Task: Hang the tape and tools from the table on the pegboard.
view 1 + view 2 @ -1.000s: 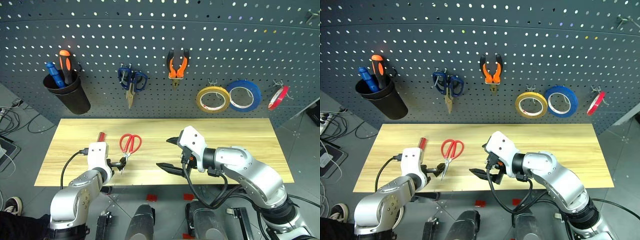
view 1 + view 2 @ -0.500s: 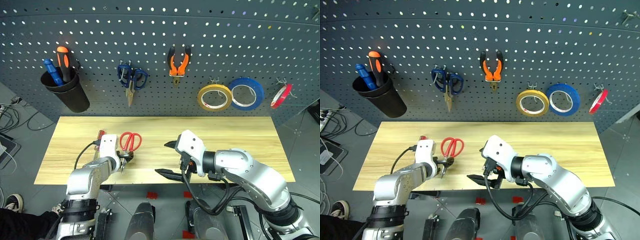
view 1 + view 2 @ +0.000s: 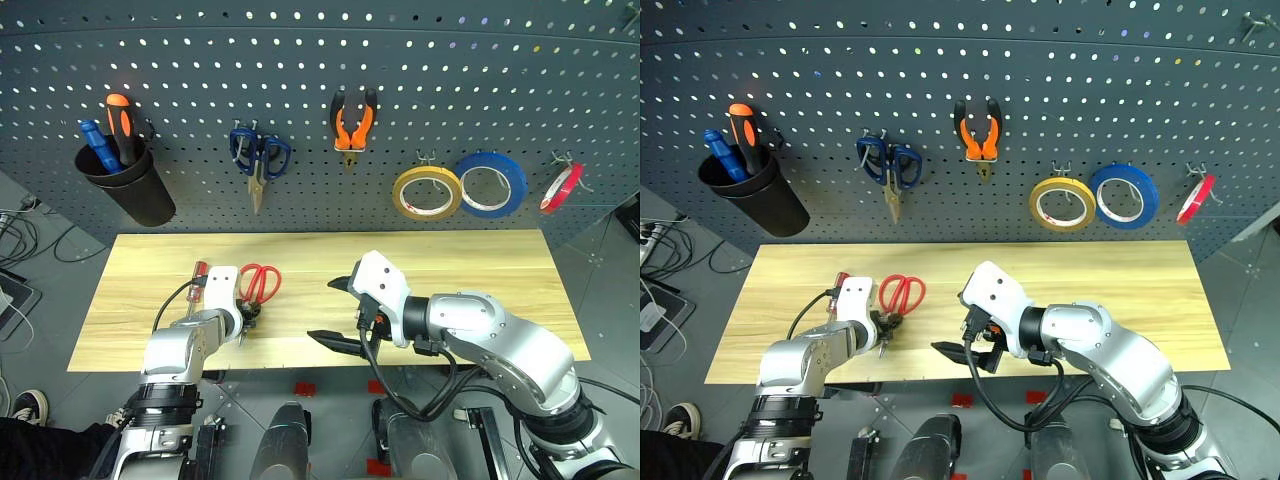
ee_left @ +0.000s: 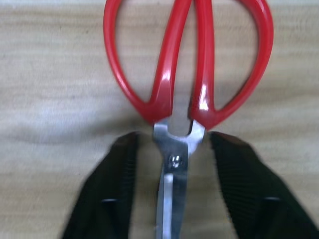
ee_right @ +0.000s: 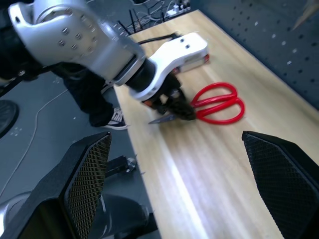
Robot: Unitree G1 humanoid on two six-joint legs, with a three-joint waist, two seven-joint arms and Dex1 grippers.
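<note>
Dark grey-blue pegboard (image 3: 300, 60) fills the background above the long light wood table (image 3: 480, 270). Hanging on it, counted across: one black cup (image 3: 130, 190) with two screwdrivers, one blue (image 3: 98, 145) and one orange (image 3: 122, 125); one pair of blue-handled scissors (image 3: 258, 160); one pair of pliers (image 3: 354, 125) with orange-and-black handles; and three tape rolls, yellow (image 3: 426, 193), blue (image 3: 490, 184) and the thin red tape (image 3: 560, 187) at the far right.

Two things lie on the table: the red-handled scissors (image 3: 259, 283) and, just beside them on the robot's left, one small screwdriver (image 3: 198, 273) with a red handle.

In the head views the left gripper (image 3: 243, 318) sits at the blade end of the red-handled scissors. The left wrist view adds what those views cannot resolve: the two black fingers (image 4: 107, 199) stand on either side of the pivot and blades with a gap showing on each side, so they straddle the metal and are partly closed without visibly clamping it. The right wrist view shows that gripper from the side, at the scissor blades.

The right gripper (image 3: 340, 312) hovers over the table's near middle, its fingers spread wide and holding nothing
</note>
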